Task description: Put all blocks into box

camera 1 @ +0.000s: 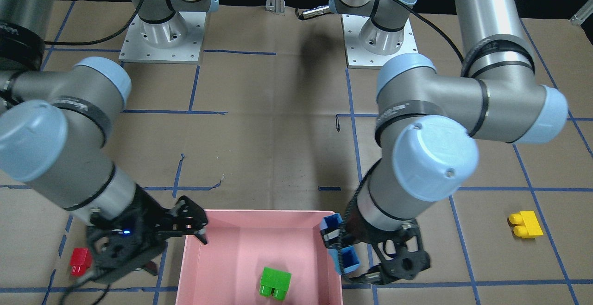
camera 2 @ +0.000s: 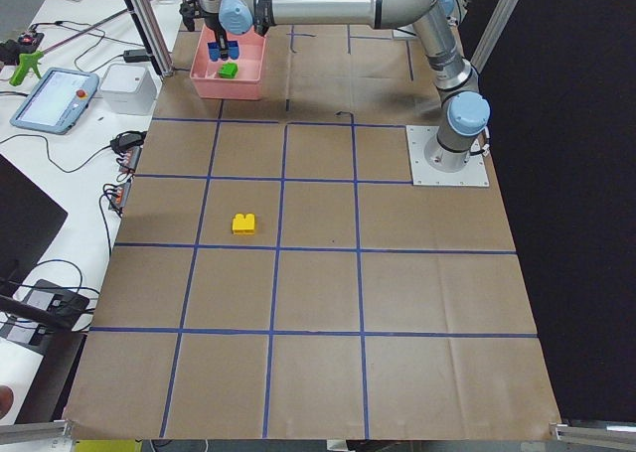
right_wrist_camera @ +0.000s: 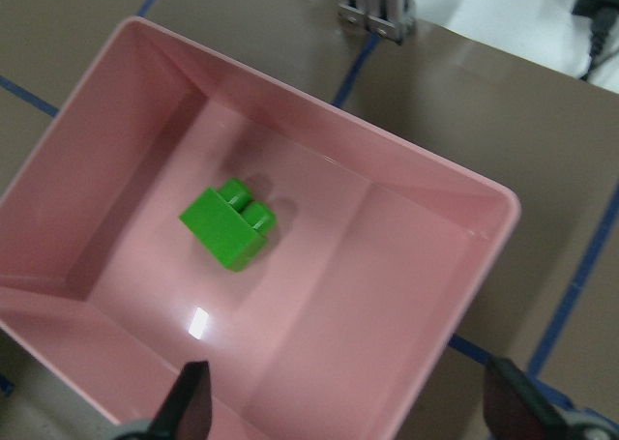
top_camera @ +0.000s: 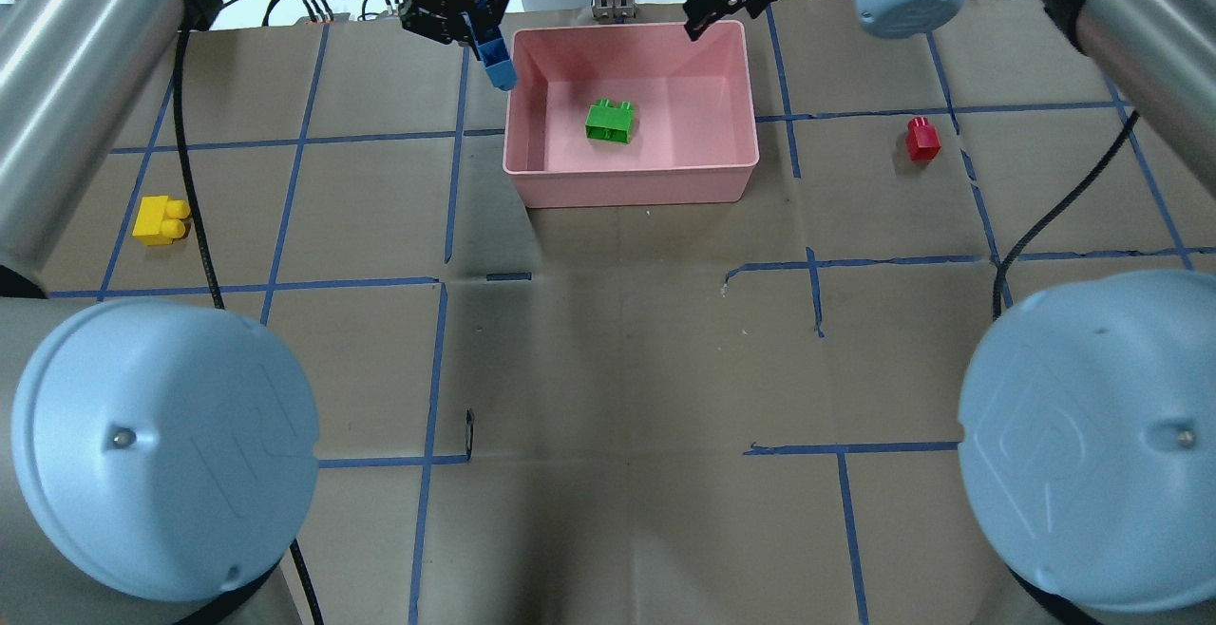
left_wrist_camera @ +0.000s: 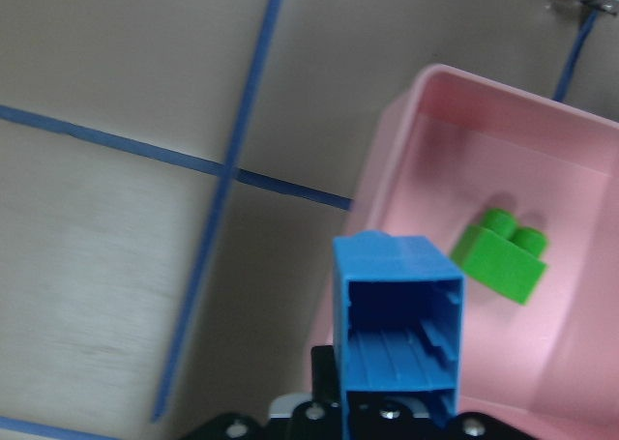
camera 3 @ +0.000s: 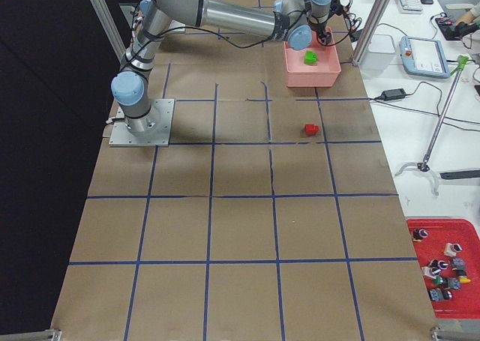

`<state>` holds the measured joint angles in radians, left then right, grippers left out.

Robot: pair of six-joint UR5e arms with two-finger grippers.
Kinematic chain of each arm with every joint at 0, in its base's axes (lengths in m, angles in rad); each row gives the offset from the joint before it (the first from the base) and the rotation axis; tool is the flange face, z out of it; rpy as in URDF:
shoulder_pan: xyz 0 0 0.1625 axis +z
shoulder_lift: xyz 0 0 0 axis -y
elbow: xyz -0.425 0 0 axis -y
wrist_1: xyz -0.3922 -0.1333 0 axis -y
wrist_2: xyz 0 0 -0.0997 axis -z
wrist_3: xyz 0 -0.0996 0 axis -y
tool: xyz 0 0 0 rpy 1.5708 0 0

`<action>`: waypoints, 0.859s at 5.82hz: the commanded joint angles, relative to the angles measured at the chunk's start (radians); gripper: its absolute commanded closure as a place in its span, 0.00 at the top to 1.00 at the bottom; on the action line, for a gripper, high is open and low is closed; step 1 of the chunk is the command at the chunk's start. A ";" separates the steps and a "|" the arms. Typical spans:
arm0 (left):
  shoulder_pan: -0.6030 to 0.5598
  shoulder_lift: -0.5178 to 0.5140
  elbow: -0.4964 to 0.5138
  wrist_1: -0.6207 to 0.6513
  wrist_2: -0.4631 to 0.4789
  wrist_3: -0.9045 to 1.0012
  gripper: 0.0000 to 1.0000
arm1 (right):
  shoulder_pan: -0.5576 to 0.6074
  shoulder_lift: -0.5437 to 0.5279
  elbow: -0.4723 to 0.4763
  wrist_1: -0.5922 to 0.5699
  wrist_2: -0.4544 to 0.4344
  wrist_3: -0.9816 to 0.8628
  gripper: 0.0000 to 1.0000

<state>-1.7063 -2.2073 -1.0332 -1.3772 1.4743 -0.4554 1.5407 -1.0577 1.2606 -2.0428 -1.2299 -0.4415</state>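
blue brick (top_camera: 497, 63) hung clamped in our left fingers (camera 1: 334, 239) just outside the box (top_camera: 632, 174) rim at ten o'clock; right fingers (right_wrist_camera: 191, 406) gaped empty. we judged it needed carrying inward, then release.

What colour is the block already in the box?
Green: the block in the box shows clearest in the right wrist view.

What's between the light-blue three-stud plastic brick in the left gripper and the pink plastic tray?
Nothing visible but the rim of the pink plastic tray: the left gripper holds the light-blue three-stud brick just outside it. The green two-stud brick lies mid-tray, away from that side.
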 commanded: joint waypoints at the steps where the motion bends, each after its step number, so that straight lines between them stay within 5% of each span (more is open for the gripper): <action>1: -0.100 -0.066 0.005 0.070 0.010 -0.115 0.00 | -0.155 -0.071 0.034 0.029 -0.066 0.003 1.00; 2: -0.104 -0.107 0.001 0.140 0.015 -0.112 0.05 | -0.215 -0.064 0.080 0.013 -0.167 0.001 0.99; 4: -0.102 -0.130 -0.002 0.213 0.087 -0.098 0.99 | -0.283 0.012 0.178 -0.142 -0.177 0.001 0.98; 5: -0.101 -0.102 -0.004 0.208 0.089 -0.083 0.99 | -0.283 0.056 0.183 -0.204 -0.183 0.006 0.98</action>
<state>-1.8080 -2.3255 -1.0352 -1.1735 1.5524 -0.5492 1.2665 -1.0432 1.4271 -2.1815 -1.4068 -0.4384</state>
